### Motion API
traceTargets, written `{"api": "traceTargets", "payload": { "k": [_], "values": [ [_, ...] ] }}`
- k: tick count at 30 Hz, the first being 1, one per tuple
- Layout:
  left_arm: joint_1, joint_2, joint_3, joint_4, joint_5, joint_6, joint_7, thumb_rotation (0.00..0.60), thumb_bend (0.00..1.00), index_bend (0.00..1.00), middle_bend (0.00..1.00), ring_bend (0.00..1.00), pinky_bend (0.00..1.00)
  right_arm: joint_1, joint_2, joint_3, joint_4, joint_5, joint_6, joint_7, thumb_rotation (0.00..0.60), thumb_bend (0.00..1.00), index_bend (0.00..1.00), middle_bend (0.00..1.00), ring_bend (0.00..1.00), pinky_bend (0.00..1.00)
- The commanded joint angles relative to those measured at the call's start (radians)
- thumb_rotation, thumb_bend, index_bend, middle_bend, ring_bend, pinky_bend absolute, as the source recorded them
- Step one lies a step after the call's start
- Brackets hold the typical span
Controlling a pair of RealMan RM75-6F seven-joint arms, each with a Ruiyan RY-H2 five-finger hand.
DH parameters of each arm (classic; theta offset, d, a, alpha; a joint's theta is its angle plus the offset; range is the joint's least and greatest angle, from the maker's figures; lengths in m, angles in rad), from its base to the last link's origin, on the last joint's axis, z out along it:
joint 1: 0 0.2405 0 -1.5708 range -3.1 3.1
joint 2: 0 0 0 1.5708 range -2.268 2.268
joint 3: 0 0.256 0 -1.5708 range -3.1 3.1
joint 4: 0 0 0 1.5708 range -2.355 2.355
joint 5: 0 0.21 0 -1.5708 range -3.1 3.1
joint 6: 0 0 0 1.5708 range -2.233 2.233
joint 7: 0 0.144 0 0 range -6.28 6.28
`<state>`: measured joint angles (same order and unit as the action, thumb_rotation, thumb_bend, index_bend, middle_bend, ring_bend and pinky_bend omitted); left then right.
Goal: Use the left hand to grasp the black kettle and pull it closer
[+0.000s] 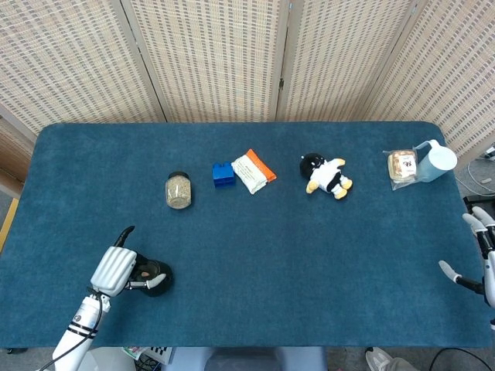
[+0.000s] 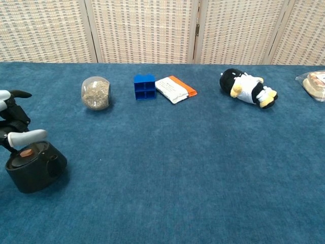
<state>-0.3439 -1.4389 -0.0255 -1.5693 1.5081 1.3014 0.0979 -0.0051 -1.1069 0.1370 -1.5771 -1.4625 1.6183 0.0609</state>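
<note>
The black kettle (image 1: 151, 277) is held tilted just off the table near the front left corner, its lid with a small orange knob (image 2: 26, 151) facing up. My left hand (image 1: 114, 268) is just left of the kettle (image 2: 34, 166). In the chest view its pale thumb (image 2: 26, 135) hovers above the lid and its dark fingers (image 2: 15, 94) point up. My right hand (image 1: 479, 255) hangs at the table's right edge with spread fingers and nothing in it.
Along the back stand a jar of grains (image 1: 178, 190), a blue block (image 1: 223, 174), a white and orange packet (image 1: 254, 171), a plush penguin (image 1: 326, 175), a bagged snack (image 1: 401, 165) and a pale blue jug (image 1: 435, 160). The blue cloth (image 1: 294, 263) covers the table.
</note>
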Motion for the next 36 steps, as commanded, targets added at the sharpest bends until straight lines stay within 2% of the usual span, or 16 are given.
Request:
{"api": "traceTargets", "payload": {
  "k": [1,13,17,21,26,31,36],
  "values": [
    [0.007,0.001,-0.006,-0.008,-0.006,0.011,0.002,0.224,0.18,1.0,1.0,0.85,0.1,-0.001,0.0,-0.001,0.0,0.001,0.001,0.001,0.6,0.13,0.17,0.13,0.0,0.0],
    [0.018,0.009,-0.018,-0.016,-0.007,0.036,-0.011,0.278,0.29,1.0,1.0,0.86,0.31,-0.005,0.0,-0.001,0.0,0.001,0.003,0.002,0.6,0.13,0.17,0.13,0.0,0.0],
    [0.019,0.016,-0.017,-0.012,0.003,0.041,-0.016,0.359,0.31,1.0,1.0,0.86,0.34,-0.005,-0.001,-0.001,0.001,0.003,0.002,0.004,0.6,0.13,0.17,0.13,0.0,0.0],
    [0.02,0.021,-0.014,-0.01,0.015,0.044,-0.025,0.38,0.37,1.0,1.0,0.86,0.37,-0.005,-0.001,0.0,0.003,0.004,0.001,0.005,0.6,0.13,0.17,0.13,0.0,0.0],
    [0.021,0.02,-0.015,-0.007,0.025,0.052,-0.031,0.398,0.37,1.0,1.0,0.86,0.38,-0.006,-0.002,-0.001,0.005,0.005,-0.001,0.007,0.6,0.13,0.17,0.13,0.0,0.0],
    [0.018,0.027,-0.01,-0.006,0.034,0.047,-0.022,0.498,0.37,1.0,1.0,0.86,0.4,-0.007,-0.001,-0.001,0.007,0.008,-0.001,0.012,0.6,0.13,0.17,0.12,0.0,0.0],
    [0.017,0.031,-0.009,-0.009,0.041,0.047,-0.022,0.504,0.37,0.99,1.0,0.86,0.41,-0.009,-0.002,-0.001,0.011,0.009,0.0,0.016,0.6,0.13,0.17,0.12,0.0,0.0]
  ]
}}
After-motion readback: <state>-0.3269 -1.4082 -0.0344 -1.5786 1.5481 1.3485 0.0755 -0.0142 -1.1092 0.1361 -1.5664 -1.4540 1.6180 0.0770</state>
